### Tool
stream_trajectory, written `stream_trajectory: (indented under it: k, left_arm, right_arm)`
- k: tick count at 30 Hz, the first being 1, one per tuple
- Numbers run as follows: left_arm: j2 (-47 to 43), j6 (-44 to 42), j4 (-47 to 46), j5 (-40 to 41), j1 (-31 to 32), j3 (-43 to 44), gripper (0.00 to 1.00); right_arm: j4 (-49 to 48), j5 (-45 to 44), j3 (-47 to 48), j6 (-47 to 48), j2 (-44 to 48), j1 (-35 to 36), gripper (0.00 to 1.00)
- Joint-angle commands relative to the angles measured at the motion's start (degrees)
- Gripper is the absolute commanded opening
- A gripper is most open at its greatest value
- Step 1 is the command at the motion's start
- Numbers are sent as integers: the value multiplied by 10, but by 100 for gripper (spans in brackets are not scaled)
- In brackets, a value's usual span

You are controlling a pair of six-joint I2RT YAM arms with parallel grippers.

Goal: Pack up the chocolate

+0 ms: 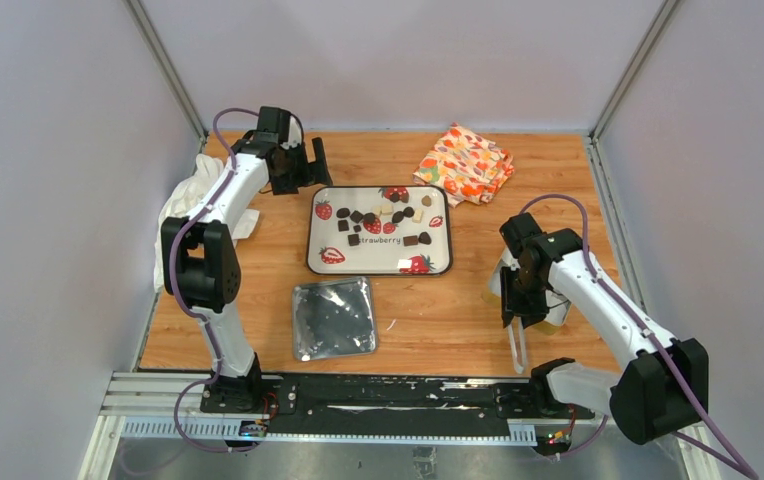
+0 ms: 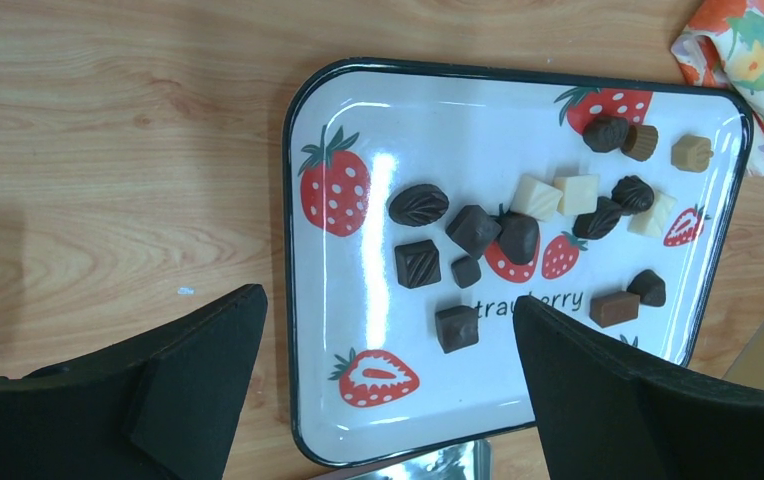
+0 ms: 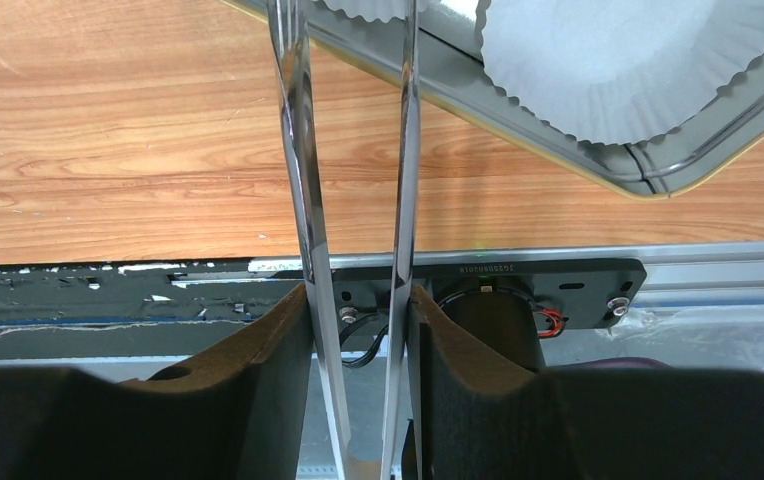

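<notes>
Bright, even overhead light, soft shadows, white glare on the tray (image 2: pixel 438 110).

sixteen chocolates (image 2: pixel 474 228) are counted on one tray (image 2: pixel 358 120); three are cream. two paper cups (image 3: pixel 618 60), one tongs (image 3: pixel 303 200), one metal tin lid and one printed cloth (image 1: pixel 465 163) are seen.

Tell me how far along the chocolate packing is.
Done: the right gripper is clamped on the tongs. In hand: no piece shows in the tongs, and the left gripper hovers open over the tray. Left: all the chocolate lies on the tray, and the parts of the paper cups in view hold none, so every piece remains to be moved.
</notes>
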State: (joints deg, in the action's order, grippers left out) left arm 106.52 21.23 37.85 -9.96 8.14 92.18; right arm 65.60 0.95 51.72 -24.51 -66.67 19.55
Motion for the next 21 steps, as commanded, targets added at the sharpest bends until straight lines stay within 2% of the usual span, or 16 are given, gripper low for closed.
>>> stream_trajectory:
  k: [1, 21]
  left_arm:
    - [-23, -4, 0, -5, 4, -4, 100]
    - [-17, -1, -3, -2, 5, 0, 100]
  right_arm:
    - [9, -9, -5, -7, 8, -7, 40]
    - [0, -9, -3, 2, -7, -7, 43]
